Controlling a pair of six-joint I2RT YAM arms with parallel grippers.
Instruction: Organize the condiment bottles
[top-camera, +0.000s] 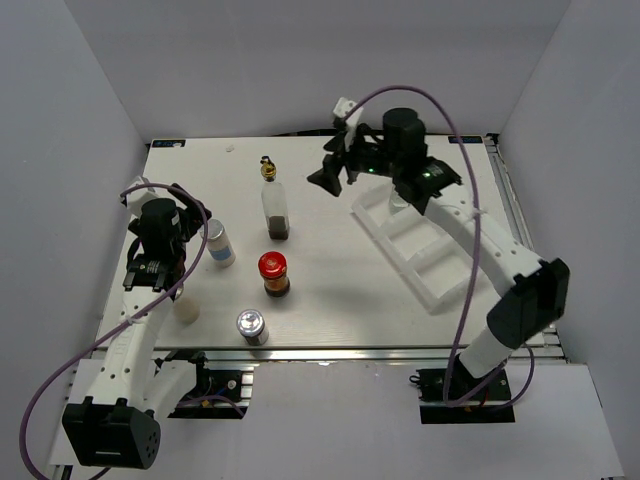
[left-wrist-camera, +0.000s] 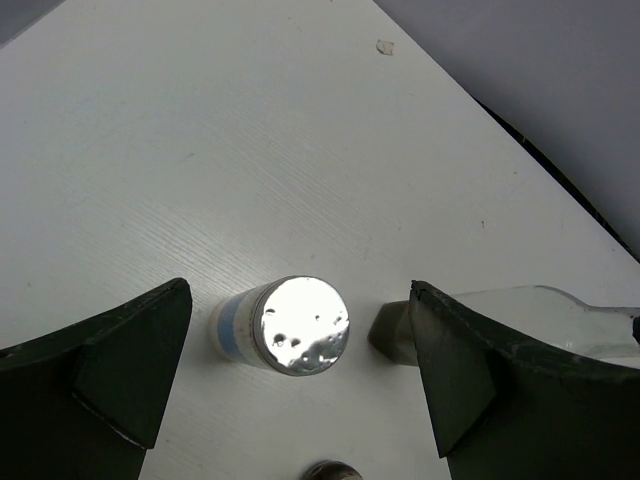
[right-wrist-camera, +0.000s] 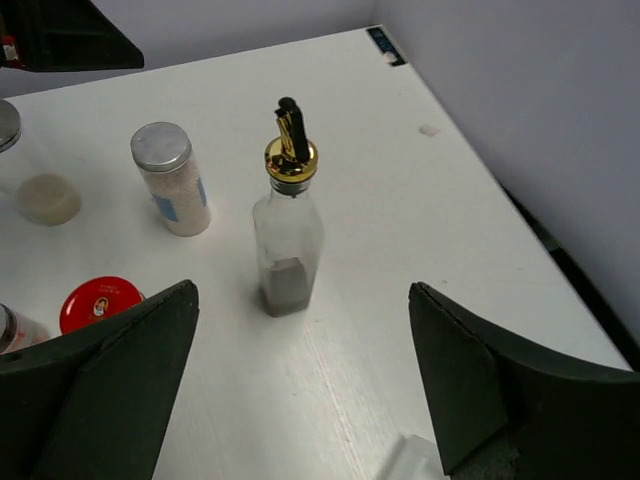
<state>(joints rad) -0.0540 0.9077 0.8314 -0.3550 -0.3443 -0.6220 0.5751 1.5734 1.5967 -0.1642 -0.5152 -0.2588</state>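
Note:
My left gripper (top-camera: 200, 236) is open and empty, its jaws either side of a silver-lidded shaker (top-camera: 220, 243) with a blue label, which stands upright between my fingertips in the left wrist view (left-wrist-camera: 298, 328). My right gripper (top-camera: 330, 168) is open and empty, held above the table to the right of a tall glass bottle with a gold pourer (top-camera: 273, 205); that bottle stands ahead of it in the right wrist view (right-wrist-camera: 290, 230). A red-lidded jar (top-camera: 274, 272), a second silver-lidded shaker (top-camera: 251, 326) and a cream bottle (top-camera: 185, 310) stand nearer. A second glass bottle is not clearly visible.
A white three-compartment tray (top-camera: 430, 262) lies at an angle on the right, partly under my right arm. Grey walls close in the table at the left, back and right. The near table edge runs just below the second shaker.

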